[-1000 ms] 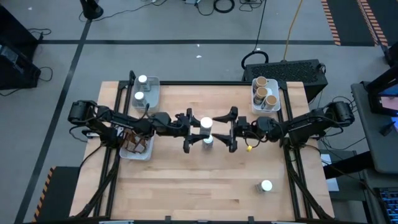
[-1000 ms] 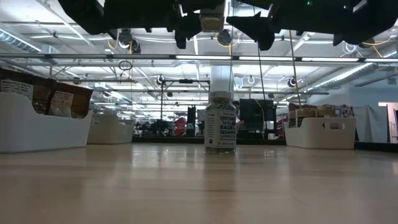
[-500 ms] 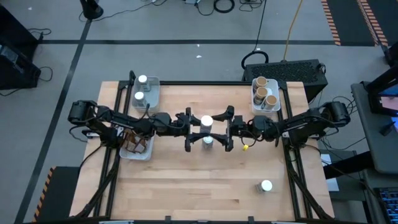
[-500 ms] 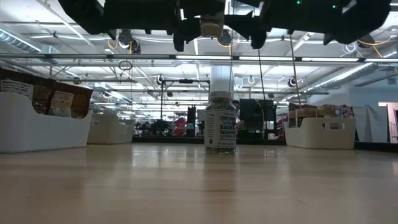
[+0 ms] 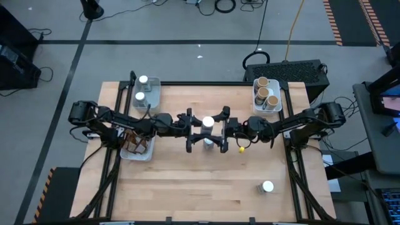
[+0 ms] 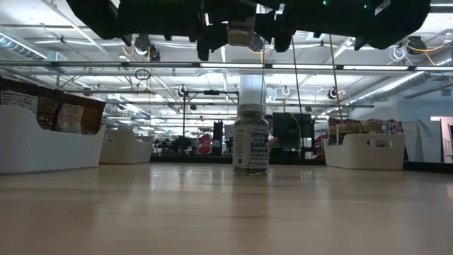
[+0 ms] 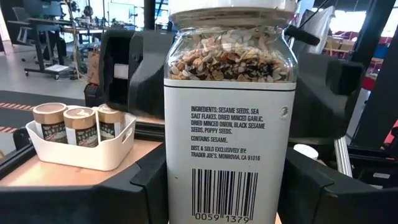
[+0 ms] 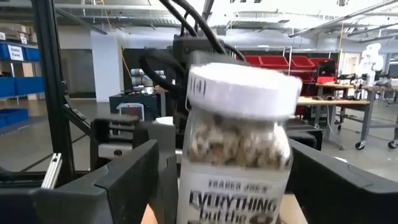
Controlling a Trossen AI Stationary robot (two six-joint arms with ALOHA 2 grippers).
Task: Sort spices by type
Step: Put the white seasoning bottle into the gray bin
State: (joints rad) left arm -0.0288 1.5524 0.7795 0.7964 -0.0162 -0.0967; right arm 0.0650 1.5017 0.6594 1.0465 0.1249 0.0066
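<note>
A white-lidded spice jar (image 7: 230,124) of seed mix hangs upright above the table's middle (image 5: 207,122), with my left gripper (image 5: 201,128) shut on it. My right gripper (image 5: 220,131) stands open on the jar's other side. Its two fingers (image 8: 124,174) flank the jar (image 8: 239,137) with a gap on each side. A second white-lidded jar (image 6: 251,134) stands on its base on the table below them. My left gripper pinches the lower part of the jar's glass body (image 7: 169,180) between its two fingers (image 7: 146,186). The fingers come in level from the table's left. The jar stands upright in the hold, lid up, lifted clear of the table.
A white tray (image 5: 150,100) with white-lidded jars is at the far left. A tray of brown packets (image 5: 136,145) sits under the left arm. A tray (image 5: 278,103) of cork-topped jars is at the far right. One loose white-lidded jar (image 5: 267,186) stands near right.
My right gripper has moved toward the table's left, up to the held jar, and its open fingers now stand on either side of it. The jar and my left gripper have kept their place.
</note>
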